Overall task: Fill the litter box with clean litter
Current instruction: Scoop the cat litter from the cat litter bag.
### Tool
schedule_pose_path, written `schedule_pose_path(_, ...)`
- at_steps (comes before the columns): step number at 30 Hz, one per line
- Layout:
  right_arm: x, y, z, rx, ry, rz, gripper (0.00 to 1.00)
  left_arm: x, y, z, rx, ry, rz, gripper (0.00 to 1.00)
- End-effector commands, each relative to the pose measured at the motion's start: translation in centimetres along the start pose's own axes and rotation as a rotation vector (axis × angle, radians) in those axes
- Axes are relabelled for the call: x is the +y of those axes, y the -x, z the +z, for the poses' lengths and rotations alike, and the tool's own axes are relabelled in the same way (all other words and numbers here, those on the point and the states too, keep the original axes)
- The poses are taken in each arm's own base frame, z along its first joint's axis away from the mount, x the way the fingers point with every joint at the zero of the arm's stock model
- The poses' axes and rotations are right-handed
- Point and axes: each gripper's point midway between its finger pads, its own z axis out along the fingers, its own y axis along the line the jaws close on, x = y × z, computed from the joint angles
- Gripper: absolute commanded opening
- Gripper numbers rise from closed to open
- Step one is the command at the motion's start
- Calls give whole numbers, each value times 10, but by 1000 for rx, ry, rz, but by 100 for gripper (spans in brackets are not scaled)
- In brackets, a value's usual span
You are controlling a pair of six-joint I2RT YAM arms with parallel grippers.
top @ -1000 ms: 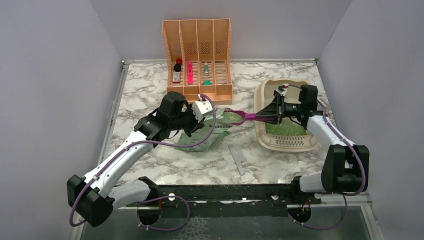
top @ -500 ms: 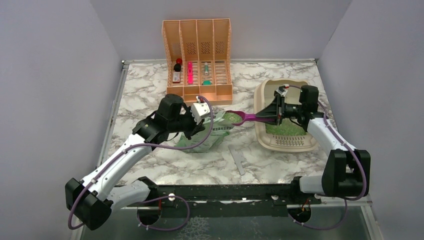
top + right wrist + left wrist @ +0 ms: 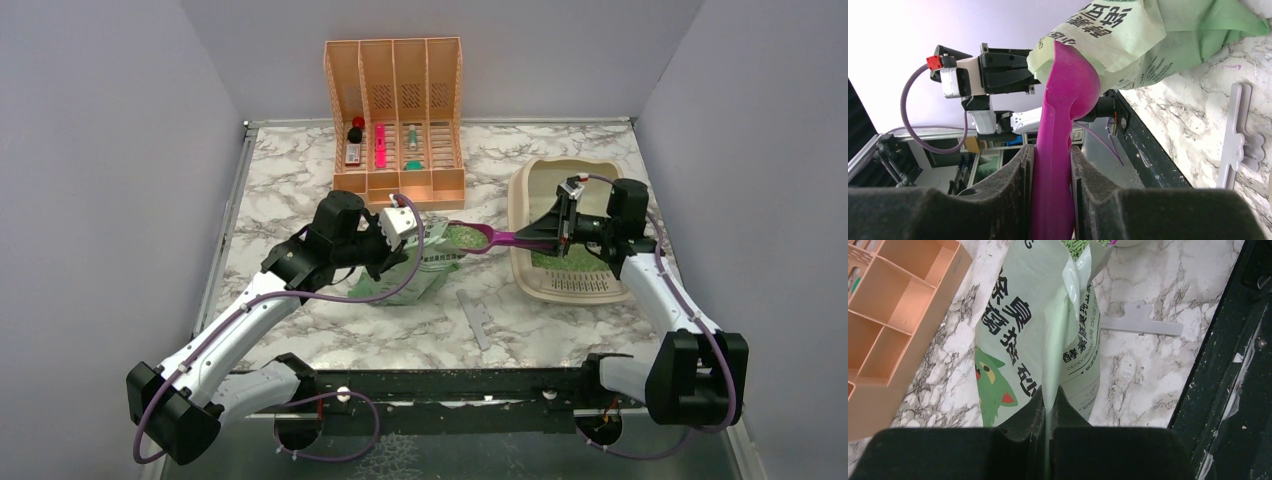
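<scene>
nearest the arm bases, the left gripper (image 3: 1048, 407) is pinched shut on a thin fold of the pale green litter bag (image 3: 1013, 325), holding its mouth up toward the middle of the overhead view. the right gripper (image 3: 1050, 160) is clamped on the handle of the magenta scoop (image 3: 1068, 90), whose bowl sits right at the bag's mouth. the biggest risk looks like that thin fold: if the scoop pushes or drags against the plastic, the film could slip out of the pinch, the bag would slump, and granules would spill over the marble table (image 3: 300, 200). the scoop also has to cross the bare gap between the bag and the box, so any roll of the wrist or twist of the handle in the pads would scatter litter there. a grey clip (image 3: 477, 318) lies loose just in front of the bag, where it might get swept. as for containers, the scoop bowl shows clean litter (image 3: 462, 236) heaped in it at the bag's opening. the litter box (image 3: 545, 168) sits right of centre. it has a green layer toward its near, slotted end and pale bare floor at its far end, so it seems only partly filled. farthest back, the peach file organizer (image 3: 395, 120) holds a red-capped item (image 3: 356, 135), a pink marker (image 3: 380, 145) and something green (image 3: 413, 160) in separate slots.
</scene>
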Motion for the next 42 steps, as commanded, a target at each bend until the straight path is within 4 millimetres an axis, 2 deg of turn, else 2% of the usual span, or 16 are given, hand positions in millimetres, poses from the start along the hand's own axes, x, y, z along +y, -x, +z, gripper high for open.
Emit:
schedule_pose_path(1, 11, 4, -3, -35, 5, -29, 1, 10, 35, -6, -100, 48, 39, 0)
schedule_pose_path(21, 16, 6, -17, -78, 4, -22, 1, 22, 31, -5, -76, 114, 28, 0)
schedule_pose_path(34, 17, 8, -30, -108, 22, -20, 1, 24, 37, -4, -92, 116, 18, 0)
schedule_pose_path(42, 25, 9, -40, -136, 39, -39, 1, 26, 35, 0, -84, 121, 1, 0)
